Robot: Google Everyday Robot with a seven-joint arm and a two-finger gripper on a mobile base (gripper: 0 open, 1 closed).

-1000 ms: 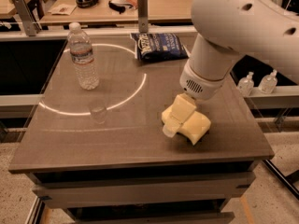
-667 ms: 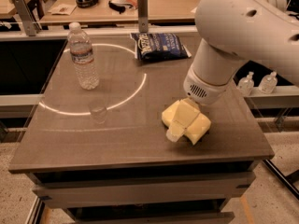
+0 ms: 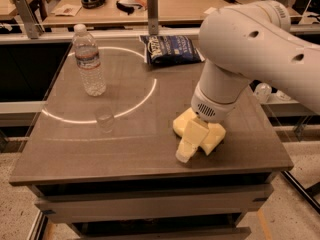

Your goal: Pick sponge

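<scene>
The gripper (image 3: 191, 143) is down on the sponge (image 3: 215, 138) near the table's (image 3: 125, 154) front right corner; its grip state cannot be told. A snack bag (image 3: 170, 48) lies at the back edge and a water bottle (image 3: 89, 60) stands back left.

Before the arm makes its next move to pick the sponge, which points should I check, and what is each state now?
1. Gripper directly over the sponge: ok.
2. Sponge lifted off the table: not ok, it rests on the surface.
3. Grip on the sponge secure: cannot tell.
4. Water bottle upright, far from the gripper: ok.
5. Snack bag apart from the sponge: ok.
</scene>
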